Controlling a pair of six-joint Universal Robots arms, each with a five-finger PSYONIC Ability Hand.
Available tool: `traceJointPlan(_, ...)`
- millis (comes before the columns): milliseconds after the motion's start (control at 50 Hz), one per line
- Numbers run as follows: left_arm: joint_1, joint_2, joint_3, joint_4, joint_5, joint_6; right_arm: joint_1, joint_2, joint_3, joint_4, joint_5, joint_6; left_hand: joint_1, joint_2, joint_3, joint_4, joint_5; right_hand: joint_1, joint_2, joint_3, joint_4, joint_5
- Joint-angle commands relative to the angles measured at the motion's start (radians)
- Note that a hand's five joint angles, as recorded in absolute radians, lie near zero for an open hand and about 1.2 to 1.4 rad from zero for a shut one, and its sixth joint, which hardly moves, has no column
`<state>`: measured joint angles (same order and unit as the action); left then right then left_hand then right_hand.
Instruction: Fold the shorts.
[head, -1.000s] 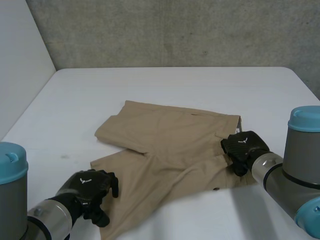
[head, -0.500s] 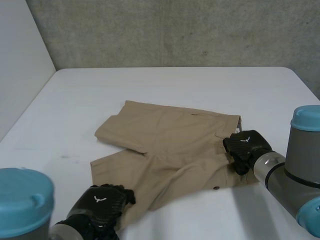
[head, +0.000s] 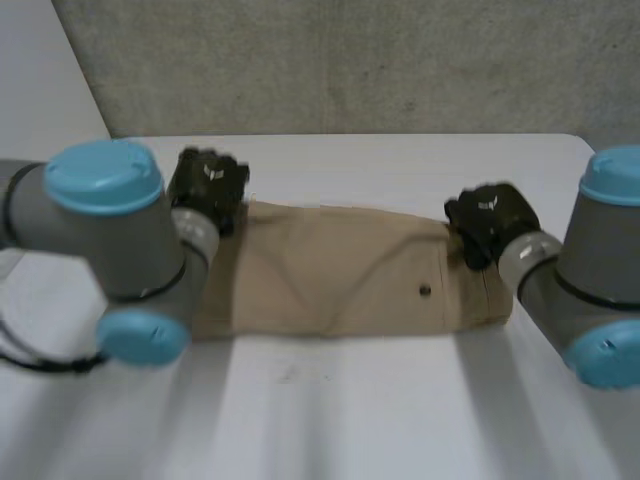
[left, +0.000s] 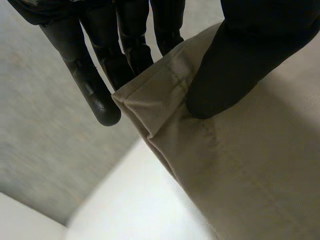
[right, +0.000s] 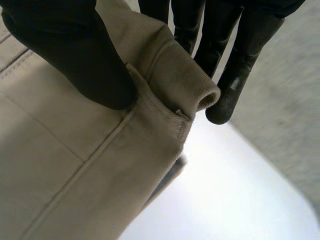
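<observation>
Left robot hand pinches one far corner of the tan shorts between thumb and fingers, and the right robot hand pinches the other far corner likewise. Between them the shorts span the white tabletop as a long folded band.

The left arm hides the shorts' end toward the tabletop's left edge, and the right arm overlaps their other end. Pinched cloth hides part of the fingers of the left hand and the right hand. A dark dot on the shorts is too small to identify.
</observation>
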<state>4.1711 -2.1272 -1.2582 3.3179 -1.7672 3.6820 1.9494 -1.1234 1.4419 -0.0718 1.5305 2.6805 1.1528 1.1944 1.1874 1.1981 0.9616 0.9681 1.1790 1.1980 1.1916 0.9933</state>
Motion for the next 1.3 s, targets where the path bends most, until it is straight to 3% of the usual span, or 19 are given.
traceJointPlan(20, 0.037, -0.272, 0.27, 0.193, 0.075, 0.116, 0.002, 0.19, -0.191, -0.158, 0.054, -0.051, 0.243, 0.202, 0.209, 0.198, 0.26, 0.428, 0.217, 0.198, 0.205, 0.228)
traceJointPlan(120, 0.046, -0.456, 0.443, 0.216, 0.117, 0.164, 0.002, 0.312, -0.277, -0.314, 0.099, -0.149, 0.243, 0.202, 0.209, 0.198, 0.26, 0.428, 0.217, 0.198, 0.205, 0.228)
traceJointPlan(200, 0.06, -0.554, 0.546, 0.236, 0.147, 0.167, 0.006, 0.41, -0.327, -0.457, 0.08, -0.235, 0.243, 0.202, 0.209, 0.198, 0.26, 0.428, 0.217, 0.198, 0.205, 0.228)
traceJointPlan(340, 0.07, -0.643, 0.614, 0.322, 0.218, 0.167, 0.009, 0.614, -0.515, -0.475, 0.014, -0.321, 0.243, 0.202, 0.209, 0.198, 0.26, 0.428, 0.217, 0.198, 0.205, 0.228)
traceJointPlan(360, 0.072, -0.651, 0.606, 0.346, 0.229, 0.165, 0.009, 0.634, -0.537, -0.458, 0.01, -0.321, 0.243, 0.202, 0.209, 0.198, 0.26, 0.264, 0.053, 0.034, 0.04, 0.064)
traceJointPlan(380, 0.072, -0.651, 0.602, 0.357, 0.23, 0.165, 0.009, 0.651, -0.554, -0.436, 0.004, -0.321, 0.101, 0.06, 0.067, 0.056, 0.118, -0.064, -0.275, -0.294, -0.287, -0.263)
traceJointPlan(400, 0.072, -0.651, 0.596, 0.368, 0.229, 0.165, 0.009, 0.663, -0.569, -0.41, -0.007, -0.321, -0.159, -0.2, -0.193, -0.204, -0.142, -0.573, -0.784, -0.803, -0.796, -0.772)
traceJointPlan(420, 0.072, -0.651, 0.583, 0.38, 0.226, 0.165, 0.009, 0.666, -0.578, -0.378, -0.027, -0.321, -0.536, -0.578, -0.571, -0.581, -0.52, -0.794, -1.005, -1.023, -1.017, -0.993)
traceJointPlan(440, 0.072, -0.64, 0.55, 0.405, 0.224, 0.164, 0.009, 0.66, -0.578, -0.363, -0.036, -0.317, -0.978, -1.02, -1.013, -1.024, -0.962, -0.794, -1.005, -1.023, -1.017, -0.993)
traceJointPlan(460, 0.072, -0.63, 0.533, 0.416, 0.226, 0.162, 0.009, 0.646, -0.577, -0.352, -0.041, -0.308, -0.896, -0.938, -0.931, -0.941, -0.88, -0.794, -1.005, -1.023, -1.017, -0.993)
traceJointPlan(560, 0.075, -0.484, 0.402, 0.495, 0.224, 0.133, 0.006, 0.499, -0.522, -0.355, -0.046, -0.234, -0.978, -1.02, -1.013, -1.024, -0.962, -0.794, -1.005, -1.023, -1.017, -0.993)
traceJointPlan(700, 0.078, -0.237, 0.172, 0.497, 0.226, -0.061, -0.006, 0.205, -0.367, -0.32, -0.024, 0.034, -0.963, -1.004, -0.997, -1.008, -0.946, -0.794, -1.005, -1.023, -1.017, -0.993)
traceJointPlan(800, 0.087, -0.068, -0.01, 0.398, 0.232, -0.212, -0.056, 0.076, -0.25, -0.099, -0.038, 0.101, -0.936, -0.978, -0.971, -0.982, -0.92, -0.794, -1.005, -1.023, -1.017, -0.993)
traceJointPlan(920, 0.093, 0.03, -0.145, 0.155, 0.232, -0.372, -0.084, 0.074, -0.164, 0.137, -0.046, 0.121, -0.933, -0.975, -0.968, -0.979, -0.917, -0.794, -1.005, -1.023, -1.017, -0.993)
traceJointPlan(960, 0.093, 0.033, -0.159, 0.102, 0.232, -0.393, -0.095, 0.088, -0.123, 0.167, -0.067, 0.133, -0.933, -0.975, -0.968, -0.979, -0.917, -0.576, -0.787, -0.806, -0.8, -0.776)
traceJointPlan(1000, 0.093, 0.033, -0.178, 0.026, 0.229, -0.408, -0.109, 0.102, -0.094, 0.152, -0.092, 0.14, -0.933, -0.975, -0.968, -0.979, -0.917, -0.525, -0.736, -0.755, -0.749, -0.725)
traceJointPlan(1200, 0.09, 0.032, -0.237, -0.003, 0.23, -0.407, -0.132, 0.24, -0.043, 0.001, -0.139, 0.154, -0.936, -0.978, -0.971, -0.982, -0.92, -0.434, -0.645, -0.664, -0.658, -0.634)
traceJointPlan(1260, 0.09, 0.035, -0.237, -0.003, 0.23, -0.405, -0.133, 0.258, -0.049, -0.019, -0.135, 0.15, -0.936, -0.978, -0.971, -0.982, -0.92, -0.279, -0.49, -0.509, -0.502, -0.479)
traceJointPlan(1300, 0.092, 0.035, -0.237, -0.003, 0.23, -0.405, -0.135, 0.263, -0.052, -0.046, -0.127, 0.15, -0.936, -0.978, -0.971, -0.982, -0.92, -0.03, -0.241, -0.26, -0.253, -0.23)
